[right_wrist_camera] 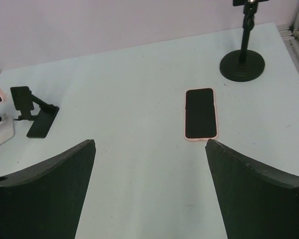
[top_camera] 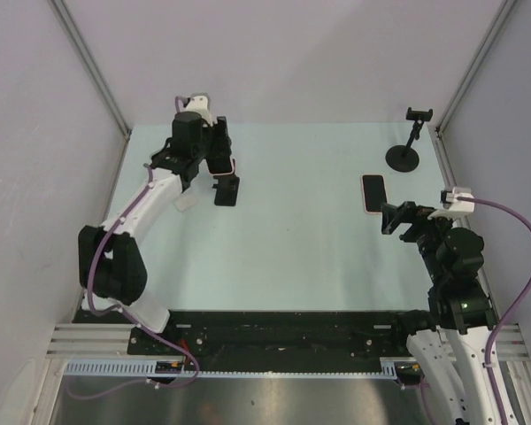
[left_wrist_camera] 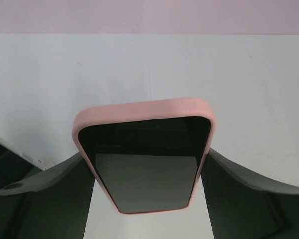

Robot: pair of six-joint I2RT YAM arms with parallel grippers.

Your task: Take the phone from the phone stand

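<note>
The left gripper (left_wrist_camera: 145, 164) clamped the pink phone (left_wrist_camera: 139, 134) across its width, long axis roughly upright, off the table just beside the empty folding stand (top_camera: 226, 190) at the far left. The right gripper (right_wrist_camera: 150, 144) gaped wide, holding nothing.

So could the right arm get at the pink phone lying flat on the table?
Probably yes: the right gripper is open, the phone lies just ahead, and only bare table lies between them.

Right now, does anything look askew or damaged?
Nothing stands out. Folding stand and round-base stand are upright and empty; one pink phone lies flat on the table, a second phone sits between the left gripper's fingers.
</note>
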